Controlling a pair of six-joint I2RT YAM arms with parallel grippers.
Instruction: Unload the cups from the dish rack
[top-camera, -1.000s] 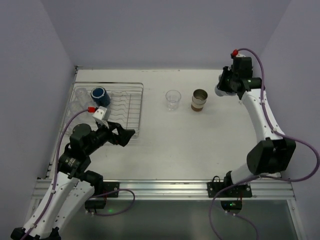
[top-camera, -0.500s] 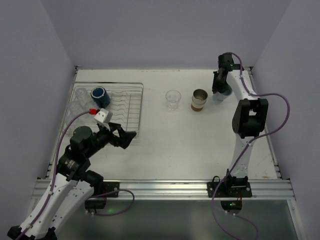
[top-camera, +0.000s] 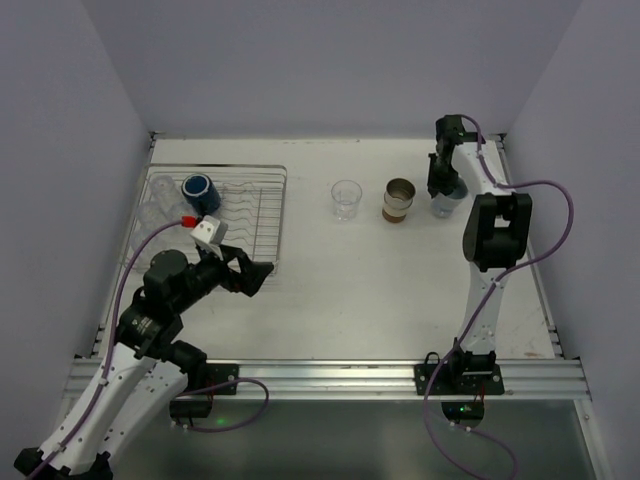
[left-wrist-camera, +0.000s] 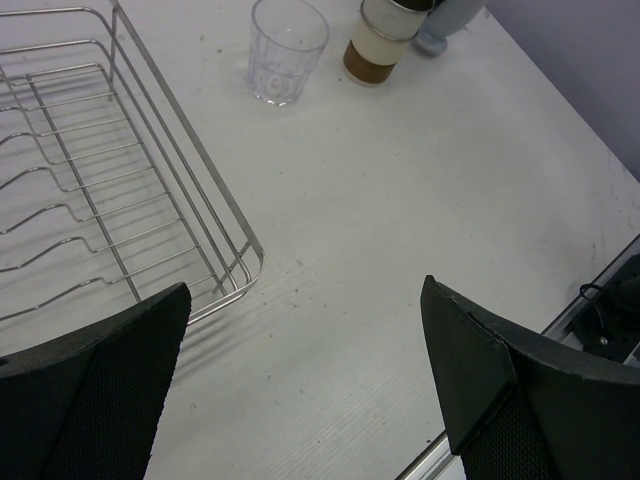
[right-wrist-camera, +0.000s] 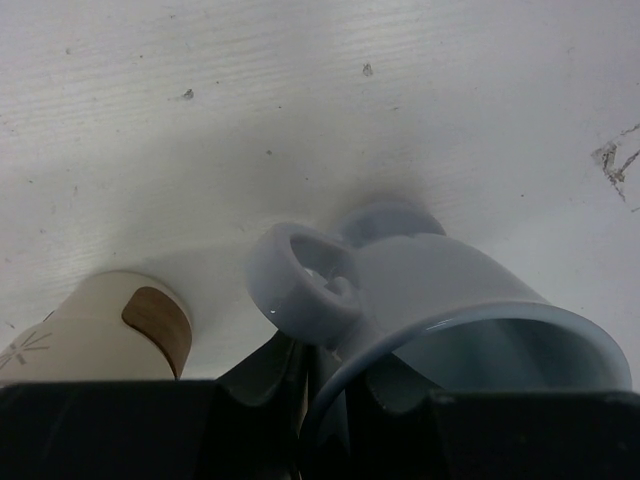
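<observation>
Your right gripper (top-camera: 441, 186) has its jaws pinched on the rim of the pale blue cup (right-wrist-camera: 450, 300), upright on the counter (top-camera: 380, 290) just beside the brown-tan cup (top-camera: 399, 200); your left gripper (left-wrist-camera: 300, 300) hovers with jaws wide by the dish rack (left-wrist-camera: 150, 200).

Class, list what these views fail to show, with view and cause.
- Top view: clear cups in the dish rack are too faint to count.
- Top view: the right arm covers part of the pale blue cup.
- Left wrist view: the frame edge cuts off the rack's far end.
- Right wrist view: the right gripper hides part of the brown-tan cup.
</observation>
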